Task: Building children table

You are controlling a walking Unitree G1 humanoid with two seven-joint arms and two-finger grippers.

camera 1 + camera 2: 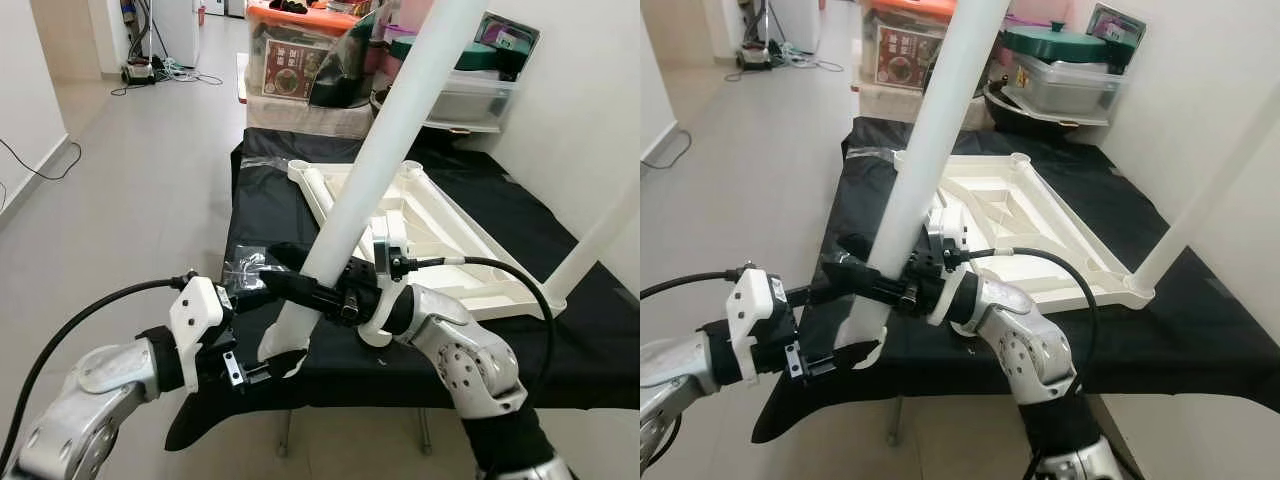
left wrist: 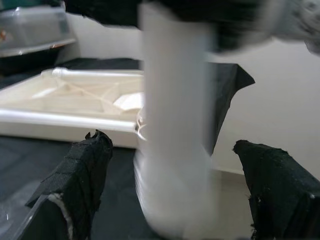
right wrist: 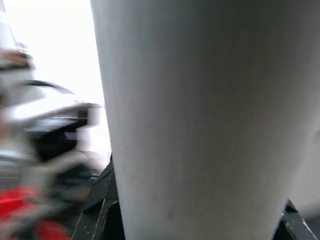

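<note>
**K:** Leg point(image 1: 385, 140) is mid-handling. Long white tube, tilted, running from near the robot's left gripper point(image 1: 262, 372) up past the top of the head views. Right gripper point(image 1: 300, 277) is clamped across it partway up, black fingers wrapped around the tube.

**M:** And the left one?

**K:** Sits at the leg's lower end. In the left wrist view the two pads point(image 2: 85, 170) stand wide apart with the tube end between them, so the jaws are spread and I don't see them pinching. Contact at the tip in the head views is unclear.

**M:** Where's the tabletop?

**K:** Tabletop point(image 1: 450, 235) lies upside down, ribs showing, on the black-covered bench point(image 1: 270, 200). One leg already fitted point(image 1: 600, 240) at the near right corner, standing up and cut off by the frame edge.

**M:** So which step?

**K:** My read: carrying leg number two toward a socket. Next move needs the lower end swung over a free corner, tube brought square to the tabletop, then pushed or twisted in. Right gripper does the steering; left probably guides the tip.

**M:** What can't you confirm?

**K:** Which corner is the target. The tube itself covers part of the tabletop. Top end of the leg is out of frame. Right wrist view is blurred, mostly tube surface. Can't tell thread or plug type on the leg end. Something clear and shiny point(image 1: 243, 268) on the bench cloth, unreadable.
</note>
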